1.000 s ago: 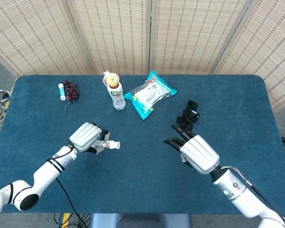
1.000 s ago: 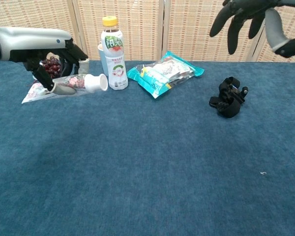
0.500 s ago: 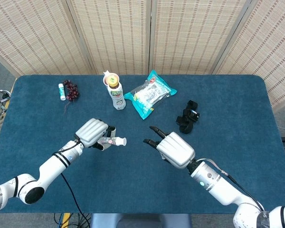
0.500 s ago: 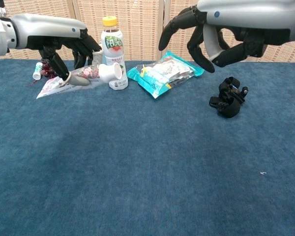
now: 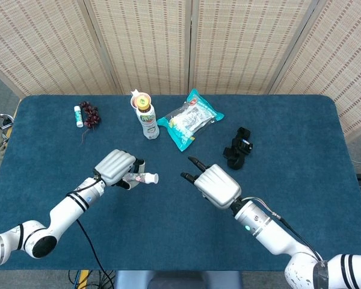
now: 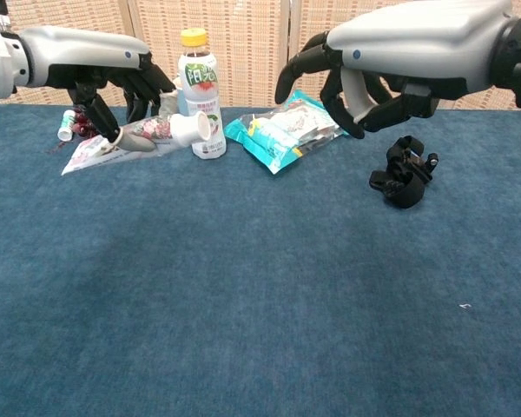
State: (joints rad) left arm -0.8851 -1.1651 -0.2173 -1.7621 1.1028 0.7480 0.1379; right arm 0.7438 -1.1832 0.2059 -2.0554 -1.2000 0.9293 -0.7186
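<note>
- Holding a pouch above the table, our left hand has its fingers wrapped round it, white cap pointing toward our right hand.
- We see the pouch lifted off the cloth in the chest view; it sits almost where it was half a second ago, shifted only slightly.
- Our right hand hangs over mid-table holding nothing, fingers apart and curved, tips aimed at the cap; compared with a second ago it has moved a little leftward from beside the black clip.
- We now find both hands near each other but apart.
- Behind them stand a bottle and a cup; a teal packet lies just beside the bottle.
- Grapes and a small tube lie at far left.
</note>
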